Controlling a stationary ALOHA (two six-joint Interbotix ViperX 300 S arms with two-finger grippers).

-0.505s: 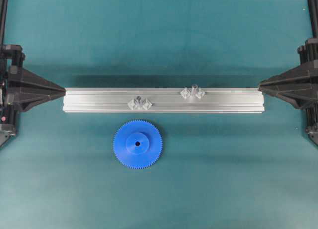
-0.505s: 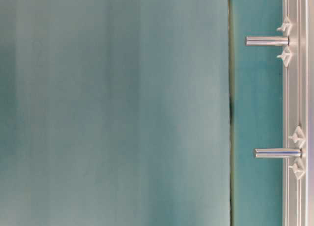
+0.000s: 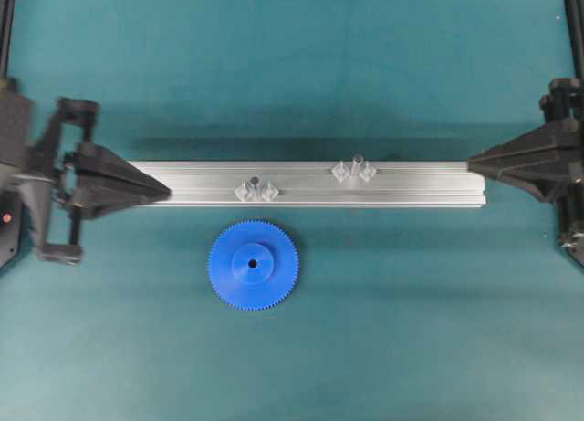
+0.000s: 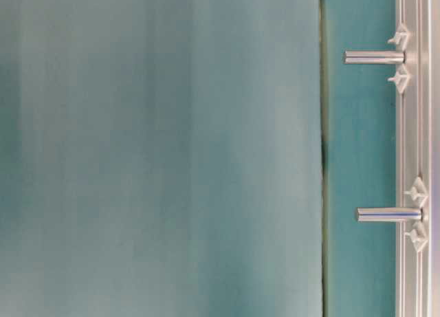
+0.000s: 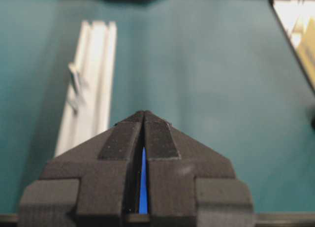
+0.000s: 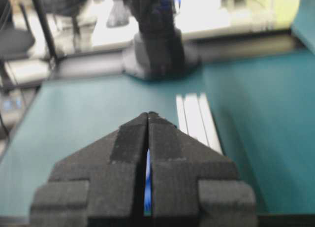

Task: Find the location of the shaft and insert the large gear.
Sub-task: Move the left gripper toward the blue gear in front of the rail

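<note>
Teal matting is carrying the rail (image 3: pixel 310 184); left gripper (image 3: pixel 167 192) (jaws pressed together, empty) is hovering over its end, the large gear (image 3: pixel 253 265) lying free beyond, presumably awaiting pickup.

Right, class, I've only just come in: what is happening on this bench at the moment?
Nothing is held yet. The large gear lies flat on the green mat, just in front of the aluminium rail. Two clear mounts sit on the rail; each holds a metal shaft. The left pincer, shut and empty, points over the rail's left end. The right pincer, also shut, waits at the right end.
</note>
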